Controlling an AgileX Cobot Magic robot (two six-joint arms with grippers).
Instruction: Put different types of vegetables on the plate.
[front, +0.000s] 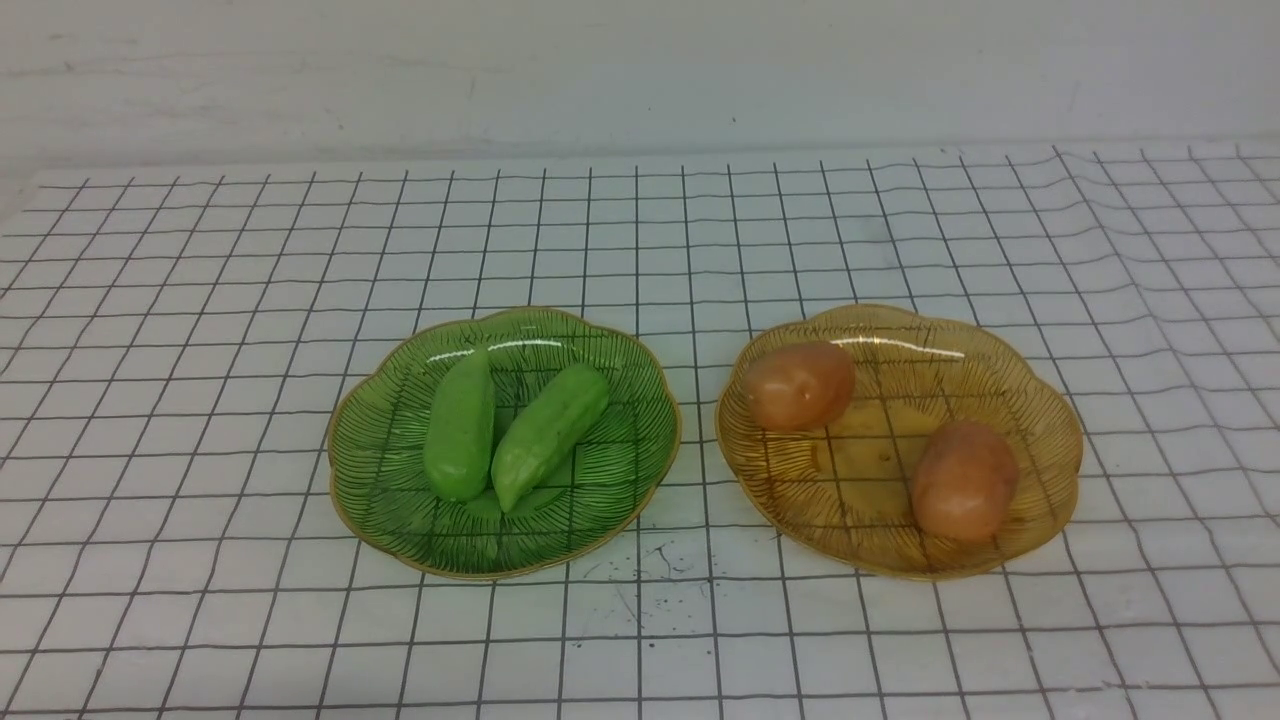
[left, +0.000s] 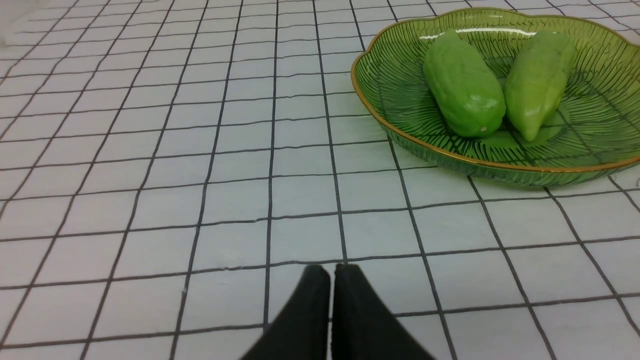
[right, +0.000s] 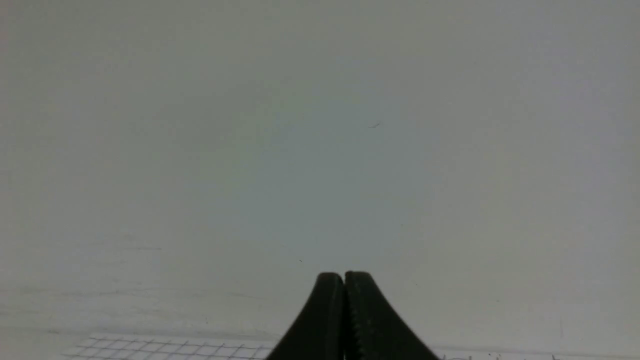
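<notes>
Two light-green cucumber-like vegetables (front: 460, 428) (front: 550, 434) lie side by side in a green glass plate (front: 390, 500). Two orange-brown potato-like vegetables (front: 799, 385) (front: 964, 480) lie in an amber glass plate (front: 1050, 420) to its right. Neither gripper shows in the front view. In the left wrist view my left gripper (left: 332, 272) is shut and empty, low over the grid cloth, short of the green plate (left: 400, 135) and its cucumbers (left: 462, 85) (left: 537, 82). In the right wrist view my right gripper (right: 344, 277) is shut and empty, facing the wall.
A white cloth with a black grid (front: 200, 300) covers the table. A pale wall (front: 640, 70) stands behind the table's far edge. The two plates sit close together with a narrow gap between them.
</notes>
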